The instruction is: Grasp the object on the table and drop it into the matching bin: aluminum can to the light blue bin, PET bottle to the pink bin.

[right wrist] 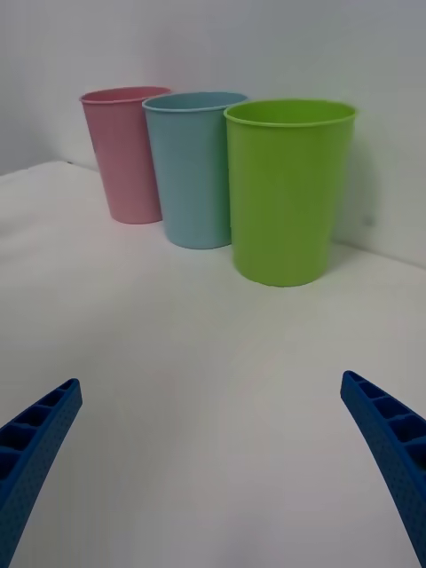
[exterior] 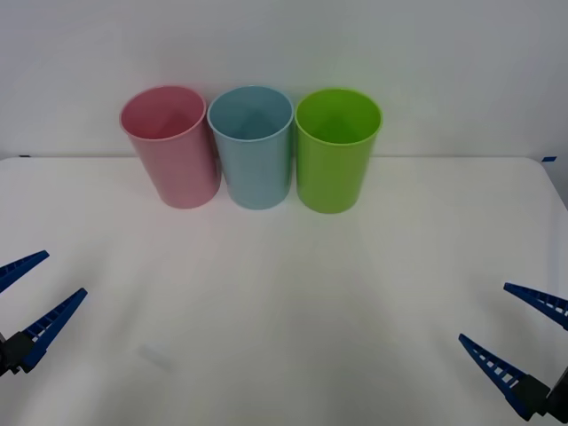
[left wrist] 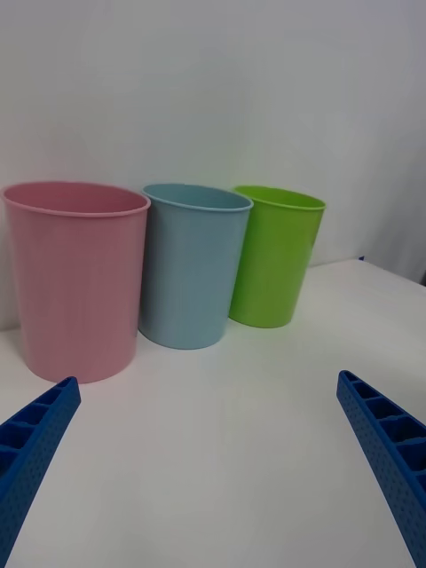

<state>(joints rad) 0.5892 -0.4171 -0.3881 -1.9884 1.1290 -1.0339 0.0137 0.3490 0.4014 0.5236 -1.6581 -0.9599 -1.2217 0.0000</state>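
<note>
Partly cropped left gripper, right gripper, splayed

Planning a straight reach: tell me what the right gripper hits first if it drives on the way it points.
Probably the lime green plastic cup-shaped bin. It stands nearest ahead of the open right gripper; bare white table lies between. Depth is uncertain.

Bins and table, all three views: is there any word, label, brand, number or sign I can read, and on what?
None. The pink bin, the light blue bin and the lime green bin have plain walls with no print or label in any view. The white table bears no marking. The left gripper and right gripper, both open, have plain blue ribbed fingers.
</note>
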